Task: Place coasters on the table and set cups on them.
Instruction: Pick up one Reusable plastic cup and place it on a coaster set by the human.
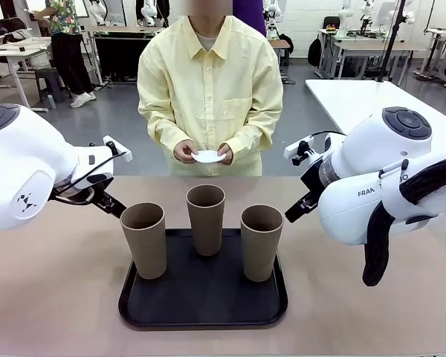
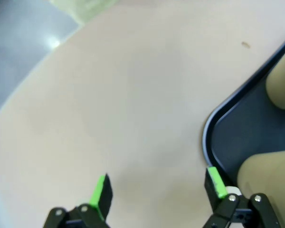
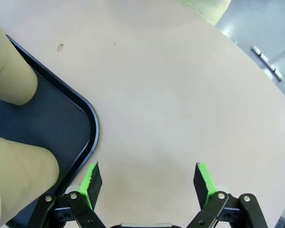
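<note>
Frontally, a person (image 1: 208,82) holds a coaster (image 1: 208,156) beyond three cups (image 1: 206,219); wrist views show left pincer (image 2: 156,180) and right pincer (image 3: 147,170) apart

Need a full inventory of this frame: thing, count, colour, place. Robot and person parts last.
cups: three, grey-brown, upright on the tray
tray: one, black, on the table, near side, centred
table: one, beige-brown
coasters: white, count unclear, held above the table's far edge
white table: one, behind, to the right
person: one, yellow shirt, far side, holding the coasters
left pincer: black with green pads, open, over bare table beside the tray
right pincer: black with green pads, open, over bare table on the tray's other side
</note>
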Controlling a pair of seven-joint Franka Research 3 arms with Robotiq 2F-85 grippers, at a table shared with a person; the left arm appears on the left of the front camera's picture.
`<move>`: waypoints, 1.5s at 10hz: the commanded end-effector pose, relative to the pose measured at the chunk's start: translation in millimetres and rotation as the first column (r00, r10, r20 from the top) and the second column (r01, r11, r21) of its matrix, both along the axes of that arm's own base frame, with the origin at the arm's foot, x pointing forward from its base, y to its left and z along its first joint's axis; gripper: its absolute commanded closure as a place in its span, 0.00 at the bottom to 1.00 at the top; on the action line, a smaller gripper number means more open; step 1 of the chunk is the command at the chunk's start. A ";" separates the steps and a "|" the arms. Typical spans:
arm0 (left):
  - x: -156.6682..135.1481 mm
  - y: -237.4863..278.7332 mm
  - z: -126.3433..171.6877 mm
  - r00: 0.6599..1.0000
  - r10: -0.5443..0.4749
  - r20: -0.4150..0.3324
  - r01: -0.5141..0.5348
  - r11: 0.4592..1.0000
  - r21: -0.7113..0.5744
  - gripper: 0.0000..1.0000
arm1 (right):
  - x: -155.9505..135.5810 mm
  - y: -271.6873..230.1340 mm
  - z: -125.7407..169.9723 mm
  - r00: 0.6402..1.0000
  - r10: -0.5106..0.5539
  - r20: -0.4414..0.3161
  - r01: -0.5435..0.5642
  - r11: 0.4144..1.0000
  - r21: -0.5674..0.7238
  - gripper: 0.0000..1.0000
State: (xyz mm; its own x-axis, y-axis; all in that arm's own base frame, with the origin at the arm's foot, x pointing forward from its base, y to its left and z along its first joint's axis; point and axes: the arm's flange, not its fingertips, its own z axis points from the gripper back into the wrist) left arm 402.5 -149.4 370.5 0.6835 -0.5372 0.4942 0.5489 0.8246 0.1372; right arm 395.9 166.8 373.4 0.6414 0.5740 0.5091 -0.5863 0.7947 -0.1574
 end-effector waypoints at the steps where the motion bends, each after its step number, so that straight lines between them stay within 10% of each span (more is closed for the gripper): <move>1: 2.3 6.3 21.5 0.999 -0.003 0.032 0.001 0.999 0.047 0.00 | 2.1 -6.7 17.8 0.999 -0.044 -0.008 0.044 0.999 -0.012 0.00; 4: -18.1 29.7 89.7 0.994 -0.025 0.106 0.014 0.994 0.108 0.00 | -26.6 -25.8 77.6 0.996 -0.091 0.015 0.091 0.996 -0.002 0.00; 6: -49.3 45.9 119.6 0.997 -0.057 -0.047 0.061 0.994 0.089 0.00 | -68.6 -35.2 101.9 0.989 -0.095 -0.116 0.090 0.995 -0.045 0.00; 10: -131.2 68.8 134.0 0.948 0.044 -0.314 0.010 0.986 0.168 0.00 | -178.6 -46.8 110.9 0.977 -0.188 -0.102 0.165 0.967 -0.193 0.00; 12: -138.3 71.9 118.8 0.944 0.083 -0.320 -0.042 0.990 0.131 0.00 | -160.3 -59.1 78.1 0.974 -0.153 -0.166 0.125 0.978 -0.167 0.00; 13: -124.9 70.4 134.9 0.947 0.048 -0.319 0.011 0.983 0.182 0.00 | -146.8 -32.1 159.9 0.977 -0.181 -0.115 0.159 0.970 -0.182 0.00; 15: -124.9 70.4 134.9 0.947 0.048 -0.319 0.011 0.983 0.182 0.00 | -146.8 -32.1 159.9 0.977 -0.181 -0.115 0.159 0.970 -0.182 0.00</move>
State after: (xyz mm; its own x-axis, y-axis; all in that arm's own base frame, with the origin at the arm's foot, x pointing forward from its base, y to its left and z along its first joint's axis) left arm 273.6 -78.4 507.1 0.8024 -0.5792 0.1437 0.5728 0.8151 0.0871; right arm 248.8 134.4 532.2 0.7939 0.5264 0.3043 -0.4788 0.8497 -0.2208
